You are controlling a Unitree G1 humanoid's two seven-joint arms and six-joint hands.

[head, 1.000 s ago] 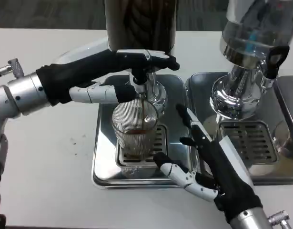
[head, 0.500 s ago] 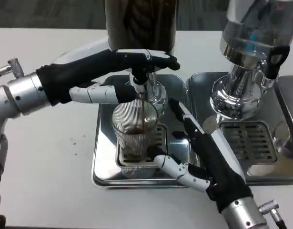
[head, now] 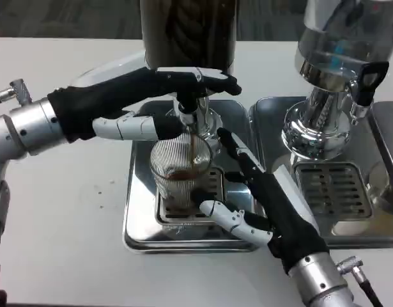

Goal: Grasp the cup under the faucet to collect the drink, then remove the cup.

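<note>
Two hands at work: your left robot hand (head: pixel 183 80) is resting across the black tap lever of the dark drink dispenser (head: pixel 188 29), fingers laid over it; your right robot hand (head: pixel 263 204) is spread, holding nothing, just beside the cup.
Cup: the ribbed clear glass cup (head: pixel 180 174) is standing upright on the slotted grate of the shiny steel drip tray (head: pixel 137 211), directly under the faucet (head: pixel 186 116), on the white desk (head: pixel 62 211).
Drink: a thin dark stream is falling into the cup, and a shallow brown layer is sitting low in it; it looks well short of full.
Right approach: the lower fingers (head: pixel 225 214) are reaching toward the cup's base, the upper ones (head: pixel 238 153) are pointing past its rim side; whether any are touching the glass is unclear.
Doing it well: you are likely better wrapping the cup at mid-height, thumb opposite fingers, closing gently so the ribbed glass is not sliding on the grate.
Watch: keep fingers out of the stream and clear of the rim.
Neighbour: the chrome second dispenser (head: pixel 324 96) is standing close on the right, so be drawing the cup toward you, level, once the flow is stopping.
</note>
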